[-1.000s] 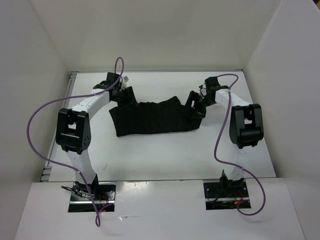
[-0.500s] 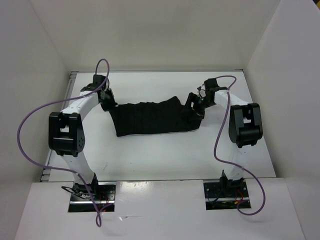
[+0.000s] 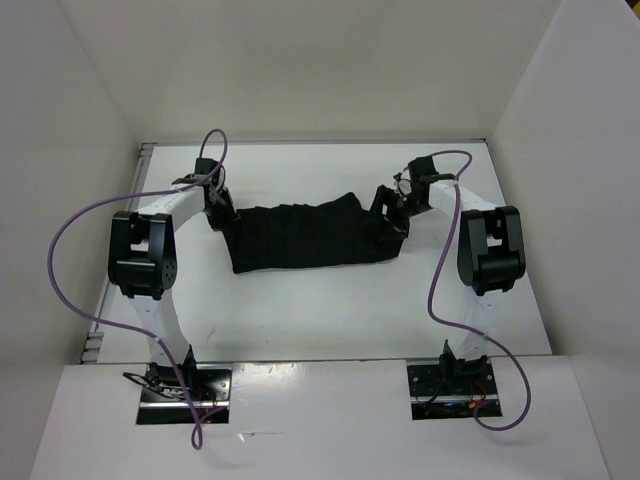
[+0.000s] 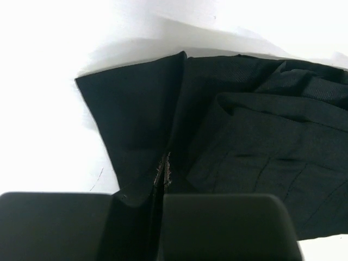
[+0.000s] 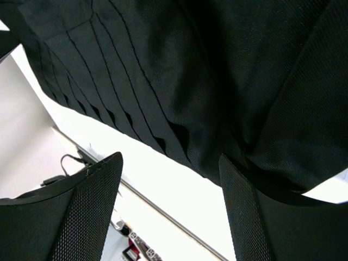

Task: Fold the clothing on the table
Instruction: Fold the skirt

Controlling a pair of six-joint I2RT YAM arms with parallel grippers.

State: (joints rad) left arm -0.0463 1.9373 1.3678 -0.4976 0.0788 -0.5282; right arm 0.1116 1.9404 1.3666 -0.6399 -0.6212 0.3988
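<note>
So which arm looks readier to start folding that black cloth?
Probably the left. The left gripper is shut on one end of the clothing, ready to pull it over. The right gripper hangs open at the other end, gripping nothing.

White rectangular desk (image 3: 330, 310), black pleated clothing (image 3: 310, 235) lay on it a little toward twelve o'clock of centre, stretched lengthwise from nine to three o'clock, far edge peaked toward one o'clock, pleats ran crosswise.
</note>
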